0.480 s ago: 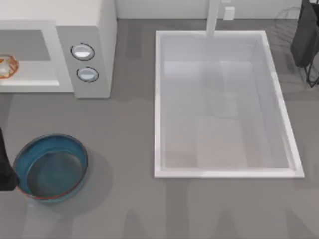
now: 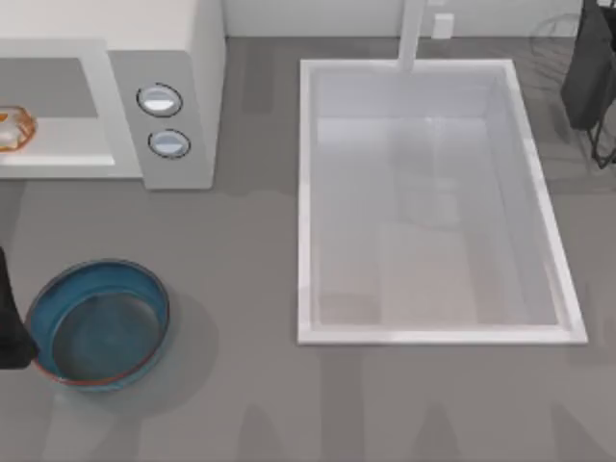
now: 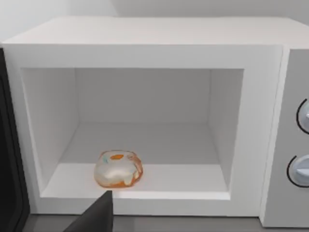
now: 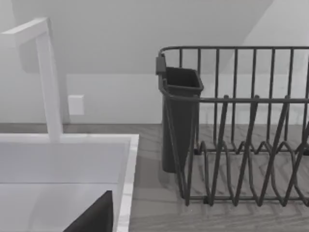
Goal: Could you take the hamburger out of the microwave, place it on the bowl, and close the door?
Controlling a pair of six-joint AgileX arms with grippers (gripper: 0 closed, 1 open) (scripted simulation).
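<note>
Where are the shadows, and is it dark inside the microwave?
In the top view, the bowl throws a soft grey shadow onto the counter toward the right. In the left wrist view, the microwave is bright inside, its walls a little greyer than the floor, and the hamburger looks glassy with pale patches. In the right wrist view, the dish rack lays thin striped shadows.
</note>
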